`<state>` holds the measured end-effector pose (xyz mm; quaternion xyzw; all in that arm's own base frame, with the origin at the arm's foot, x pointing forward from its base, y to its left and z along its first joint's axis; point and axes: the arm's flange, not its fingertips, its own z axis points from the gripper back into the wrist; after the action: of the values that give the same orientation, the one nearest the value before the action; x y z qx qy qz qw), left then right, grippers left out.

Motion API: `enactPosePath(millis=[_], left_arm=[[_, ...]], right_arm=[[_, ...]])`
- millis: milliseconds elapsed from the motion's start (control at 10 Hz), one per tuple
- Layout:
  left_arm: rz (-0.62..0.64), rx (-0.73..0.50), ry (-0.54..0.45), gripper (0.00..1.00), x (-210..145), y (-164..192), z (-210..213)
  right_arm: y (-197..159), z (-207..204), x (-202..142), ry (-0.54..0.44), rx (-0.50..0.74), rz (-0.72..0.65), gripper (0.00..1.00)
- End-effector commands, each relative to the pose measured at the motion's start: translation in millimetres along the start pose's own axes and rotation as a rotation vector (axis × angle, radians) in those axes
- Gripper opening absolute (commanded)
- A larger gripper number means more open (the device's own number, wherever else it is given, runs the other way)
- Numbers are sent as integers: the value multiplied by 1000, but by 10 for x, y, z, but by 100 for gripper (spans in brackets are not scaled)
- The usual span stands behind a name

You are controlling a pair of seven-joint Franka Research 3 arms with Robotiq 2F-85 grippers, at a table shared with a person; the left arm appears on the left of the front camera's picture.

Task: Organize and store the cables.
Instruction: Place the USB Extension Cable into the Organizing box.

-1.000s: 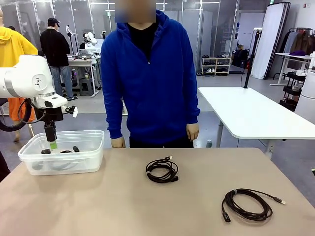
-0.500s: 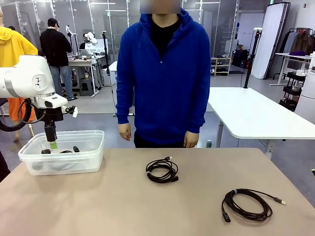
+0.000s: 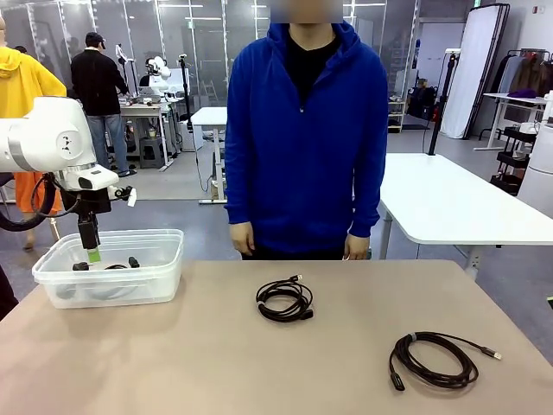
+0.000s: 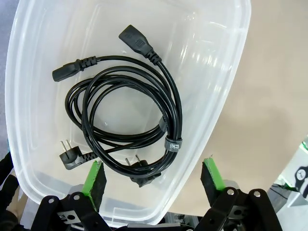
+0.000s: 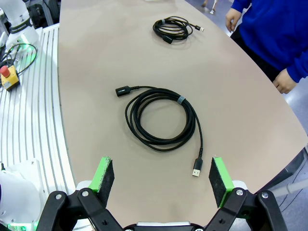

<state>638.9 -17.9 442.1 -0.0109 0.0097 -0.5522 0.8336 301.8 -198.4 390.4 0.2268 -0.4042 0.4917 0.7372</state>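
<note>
Front view: only the person point(image 3: 307, 147) has moved, a step toward pic right at the far edge. The left gripper point(image 3: 92, 255) hangs where it was over the clear bin point(image 3: 168, 264), and the middle coil point(image 3: 285, 301) and right coil point(image 3: 432, 359) lie untouched on the table point(image 3: 216, 363). Left wrist view: fingers apart, holding nothing, w/ the bundled cords point(image 4: 174, 144) lying in the bin below, so those look stored. Right wrist view: the right gripper point(image 5: 161, 183) is spread wide & empty above the right coil, so I'd say two cables are left, prob. this one next.
</note>
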Motion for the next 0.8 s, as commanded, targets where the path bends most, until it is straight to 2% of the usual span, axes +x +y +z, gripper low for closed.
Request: enactPosePath(millis=[0, 700], left_arm=[[0, 9, 9, 100, -7, 11, -1], [0, 9, 9, 100, -7, 11, -1]], right_arm=[[-17, 0, 31, -9, -10, -17, 100], [-17, 0, 31, -9, -10, -17, 100]])
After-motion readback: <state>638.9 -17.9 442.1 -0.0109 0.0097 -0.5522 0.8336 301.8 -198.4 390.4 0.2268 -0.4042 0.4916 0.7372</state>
